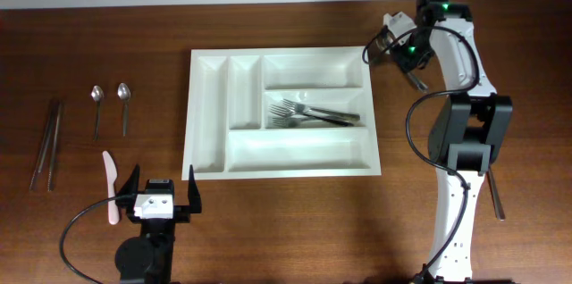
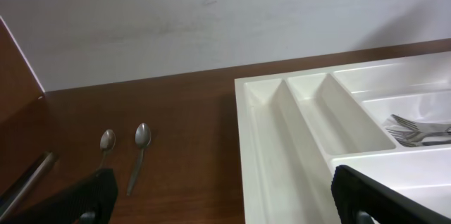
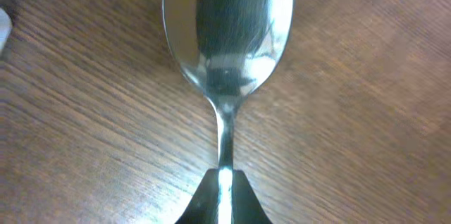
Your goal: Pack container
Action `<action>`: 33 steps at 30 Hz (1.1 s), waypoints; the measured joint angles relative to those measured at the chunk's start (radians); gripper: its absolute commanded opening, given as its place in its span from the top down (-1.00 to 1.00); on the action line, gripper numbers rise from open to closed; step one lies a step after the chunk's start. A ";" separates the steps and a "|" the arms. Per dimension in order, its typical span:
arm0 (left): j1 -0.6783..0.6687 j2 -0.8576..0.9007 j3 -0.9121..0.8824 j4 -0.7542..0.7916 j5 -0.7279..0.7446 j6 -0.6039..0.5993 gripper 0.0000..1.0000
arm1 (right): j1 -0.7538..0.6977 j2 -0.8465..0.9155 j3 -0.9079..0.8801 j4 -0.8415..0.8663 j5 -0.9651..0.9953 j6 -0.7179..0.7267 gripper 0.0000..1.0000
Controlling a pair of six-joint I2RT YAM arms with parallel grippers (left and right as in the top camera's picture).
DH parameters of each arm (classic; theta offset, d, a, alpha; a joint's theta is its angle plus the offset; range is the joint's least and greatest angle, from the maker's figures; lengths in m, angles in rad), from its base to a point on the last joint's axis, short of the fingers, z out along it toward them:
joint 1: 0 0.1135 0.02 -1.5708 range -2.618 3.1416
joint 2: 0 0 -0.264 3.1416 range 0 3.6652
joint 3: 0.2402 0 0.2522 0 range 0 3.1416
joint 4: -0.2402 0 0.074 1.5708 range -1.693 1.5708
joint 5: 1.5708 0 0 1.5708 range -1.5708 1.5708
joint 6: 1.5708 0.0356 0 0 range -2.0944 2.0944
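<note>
The container (image 1: 207, 114) is a large white cutlery tray in the middle of the table. Several forks (image 1: 308, 114) lie in its middle right compartment. My right gripper (image 1: 382, 49) is at the tray's far right corner. In the right wrist view it (image 3: 224, 199) is shut on the handle of a metal spoon (image 3: 227, 27), whose bowl hangs close over the wood. My left gripper (image 1: 163, 184) is open and empty near the front edge, left of the tray's front left corner. The left wrist view shows the tray (image 2: 282, 153) and the forks (image 2: 416, 131).
Two small spoons (image 1: 96, 98) (image 1: 124, 98) lie left of the tray, also in the left wrist view (image 2: 106, 141) (image 2: 141, 139). Two dark metal knives (image 1: 49, 141) lie at the far left. A pink plastic knife (image 1: 111, 186) lies beside my left gripper. Another utensil (image 1: 494, 196) lies by the right arm's base.
</note>
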 measured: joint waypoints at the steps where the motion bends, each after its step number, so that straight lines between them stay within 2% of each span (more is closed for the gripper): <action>1: 0.000 0.000 0.000 0.000 0.000 0.000 -0.98 | 0.000 0.000 0.014 -0.012 0.000 0.000 0.93; 11: 0.000 0.000 0.000 0.000 0.000 0.000 -0.98 | 0.018 0.000 0.162 -0.124 0.001 -0.008 0.93; 17: 0.000 0.000 0.000 0.000 0.000 0.000 -0.98 | 0.091 0.000 0.273 -0.183 0.003 -0.039 0.93; 33: 0.000 0.000 0.000 0.000 0.000 0.000 -0.98 | 0.312 0.000 0.289 -0.321 0.003 -0.206 0.93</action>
